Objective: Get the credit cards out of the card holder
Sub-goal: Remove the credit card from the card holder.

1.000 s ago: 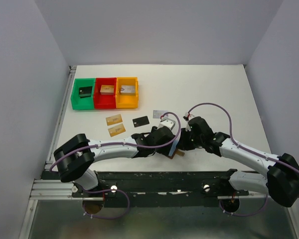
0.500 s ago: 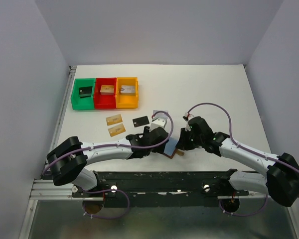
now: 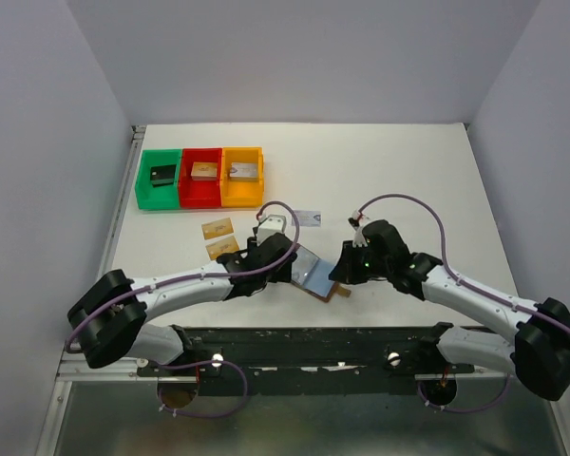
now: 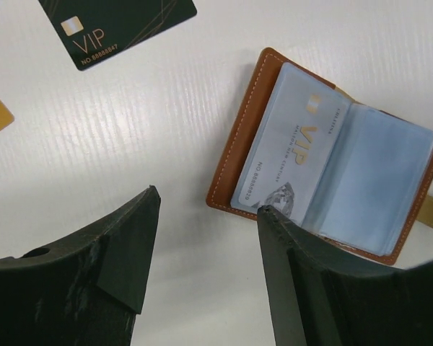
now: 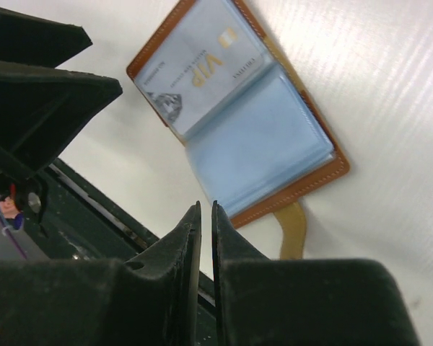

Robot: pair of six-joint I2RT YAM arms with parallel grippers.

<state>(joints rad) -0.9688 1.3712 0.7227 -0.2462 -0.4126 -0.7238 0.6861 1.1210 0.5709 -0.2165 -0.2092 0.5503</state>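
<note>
The card holder (image 4: 332, 162) is lying open on the white worktop (image 3: 389, 171), close to the front edge and right between the two arms. It's brown leather on the outside with the pale blue-grey pockets facing up, and the little snap tab (image 5: 292, 231) sticks out past one edge. One pale VIP card (image 4: 285, 155) is tucked in one pocket. The other pocket just looks like blue plastic, so no telling if anything's in it.

The left hand (image 4: 209, 205) is released, with its fingers wide apart and nothing between them but worktop and the holder's leather edge on the card side. The right hand (image 5: 206, 207) is clenched down to a thin slit with nothing visible in it. Its tips are at a corner of the blank-looking half, near the tab. Neither view shows whether they actually touch the leather.

Out on the worktop there's a black VIP card (image 4: 115, 25) just beyond the left hand. Two tan-gold cards (image 3: 218, 229) lie further left, one of them partly under the left arm. Another pale card (image 3: 307, 218) lies behind the holder.

At the back left, a green bin (image 3: 142, 185), a red bin (image 3: 201, 195) and an orange bin (image 3: 242, 197) stand side by side, each with a card in it.
</note>
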